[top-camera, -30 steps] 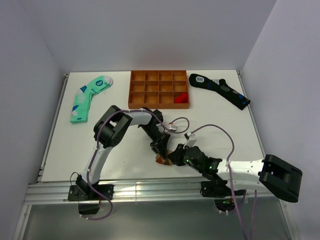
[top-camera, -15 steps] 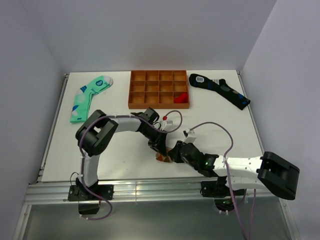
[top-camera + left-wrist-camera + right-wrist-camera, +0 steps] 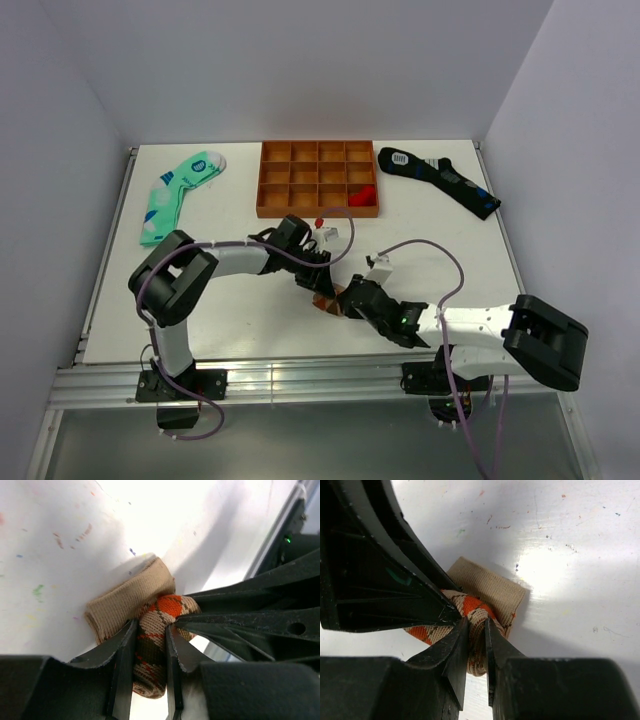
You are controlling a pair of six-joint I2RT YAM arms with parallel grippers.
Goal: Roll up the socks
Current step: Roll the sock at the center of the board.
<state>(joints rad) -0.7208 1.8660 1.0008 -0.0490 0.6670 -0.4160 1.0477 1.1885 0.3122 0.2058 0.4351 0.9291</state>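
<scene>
My left tool (image 3: 150,627) is clamped on the rolled part of the brown diamond-pattern sock (image 3: 125,605). My right tool (image 3: 476,625) pinches the same roll from the opposite side. The sock sits on the white tabletop (image 3: 470,250) toward its near edge, with the plain cuff lying flat beside the roll.

The left hand (image 3: 315,287) and right hand (image 3: 343,300) are covering only part of the sock (image 3: 325,305) from above — a good-sized patch is showing.
</scene>
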